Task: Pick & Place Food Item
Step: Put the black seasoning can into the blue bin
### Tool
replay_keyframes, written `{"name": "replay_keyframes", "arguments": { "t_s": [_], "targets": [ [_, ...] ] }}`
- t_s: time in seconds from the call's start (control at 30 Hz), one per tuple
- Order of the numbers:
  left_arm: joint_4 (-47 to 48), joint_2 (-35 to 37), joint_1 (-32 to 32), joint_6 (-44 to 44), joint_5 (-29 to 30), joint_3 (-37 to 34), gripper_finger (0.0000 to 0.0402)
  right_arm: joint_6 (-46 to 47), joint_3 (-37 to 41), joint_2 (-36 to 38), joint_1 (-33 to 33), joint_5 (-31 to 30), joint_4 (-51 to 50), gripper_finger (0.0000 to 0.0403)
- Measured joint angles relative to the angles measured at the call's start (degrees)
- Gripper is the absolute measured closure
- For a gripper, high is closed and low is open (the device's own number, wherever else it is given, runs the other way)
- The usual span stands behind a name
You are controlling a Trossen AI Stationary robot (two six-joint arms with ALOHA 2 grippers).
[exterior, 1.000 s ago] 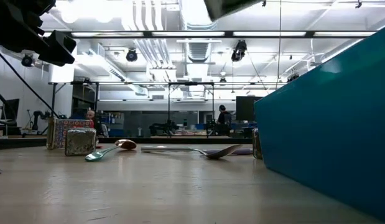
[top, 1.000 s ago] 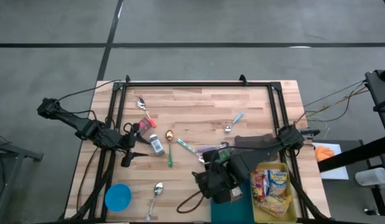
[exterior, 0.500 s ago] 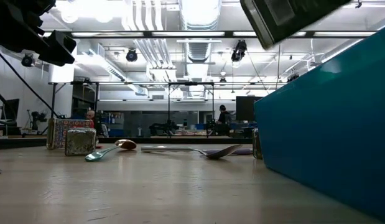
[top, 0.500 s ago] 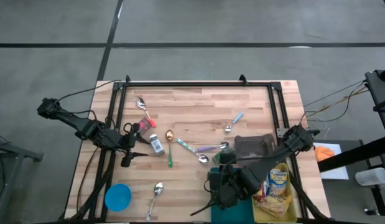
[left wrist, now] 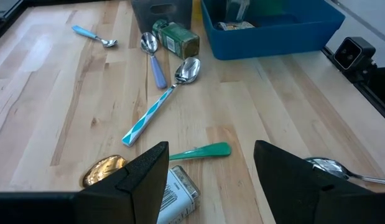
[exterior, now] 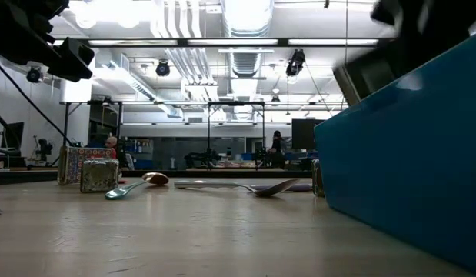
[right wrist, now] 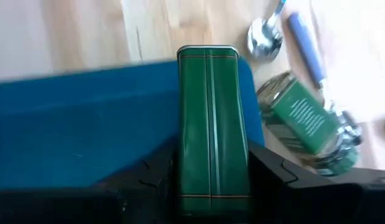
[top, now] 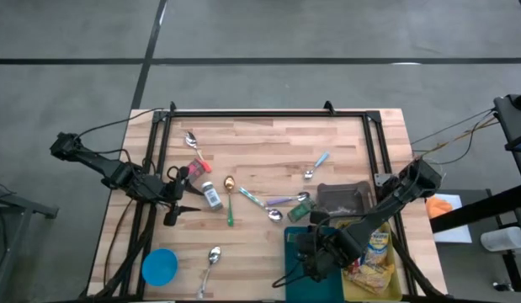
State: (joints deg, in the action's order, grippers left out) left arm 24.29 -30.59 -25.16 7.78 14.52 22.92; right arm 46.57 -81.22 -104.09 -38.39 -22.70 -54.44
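My right gripper [top: 315, 252] hangs over the far left corner of the blue bin [top: 299, 284], shut on a green rectangular tin [right wrist: 212, 112]. In the low view the gripper shows as a dark blurred block [exterior: 376, 65] just above the bin's wall [exterior: 407, 161]. A yellow tray beside the bin holds bright food packets [top: 374, 252]. A green jar [right wrist: 301, 118] lies on its side on the table just beyond the bin's far edge. My left gripper [top: 180, 200] waits open at the table's left side, its fingers [left wrist: 145, 180] apart with nothing between them. My right gripper pinches the green tin between its two fingers [right wrist: 148, 177], one on each long side [right wrist: 183, 180]. The fingers slant down from above and lie along the tin's length. The tin is lifted clear, over the bin's corner.
Several spoons [top: 277, 202] lie scattered over the middle of the table, with a white spice jar [top: 212, 197] and a red item [top: 199, 168] near my left gripper. A dark tray [top: 342, 198] sits beyond the bin, and a blue round lid [top: 159, 267] at the near left.
My right gripper has come down toward the blue bin with the green tin, shifting a little toward the table's right edge, and has rolled about its own line. In the low view it has sunk from the top of the picture to the bin's rim.
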Motion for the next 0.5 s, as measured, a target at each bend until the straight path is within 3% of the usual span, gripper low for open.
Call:
{"name": "replay_keyframes", "arguments": {
  "t_s": [0.23,0.5],
  "targets": [
    [0.0,0.0,0.0,0.0,0.0,0.0,0.0161,-0.2,11.1,0.7,0.0,0.4,11.3,0.0266],
    [0.0,0.0,0.0,0.0,0.0,0.0,0.0161,-0.2,17.2,0.7,0.0,0.4,21.4,0.0266]
  ]
}}
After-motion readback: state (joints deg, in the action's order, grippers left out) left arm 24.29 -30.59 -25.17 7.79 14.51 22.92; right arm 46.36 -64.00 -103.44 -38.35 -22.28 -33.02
